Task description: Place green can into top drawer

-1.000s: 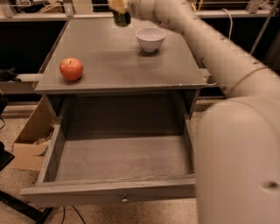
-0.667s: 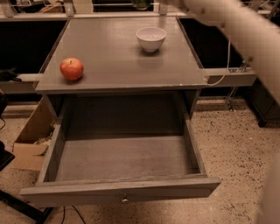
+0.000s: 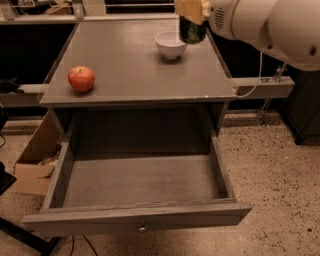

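Holding: the gripper point(image 3: 191, 11) sits at the top edge of the camera view, its yellowish fingers point(image 3: 186, 7) clamped around the green can point(image 3: 193, 31).
Green can: hangs upright in the gripper, in the air over the far right part of the grey table point(image 3: 130, 75); its dark body shows, its top is out of view.
Arm: the thick white arm point(image 3: 265, 25) runs from the gripper off to the right edge.
White bowl: the white bowl point(image 3: 169, 45) stands on the table just left of and below the gripper; the can overlaps its right rim from where I stand, and I cannot tell whether they touch.
Apple: 1 red apple point(image 3: 81, 78), well left of the gripper and nearer to me, by the table's front left corner.
Top drawer: the top drawer point(image 3: 135, 216) is well below the gripper and toward me, pulled out, with 1 small round knob point(image 3: 143, 229) at the middle of its front panel.
Cardboard box: the cardboard box point(image 3: 35, 160) is far down-left of the gripper, on the speckled floor point(image 3: 280, 165) beside the drawer's left side.
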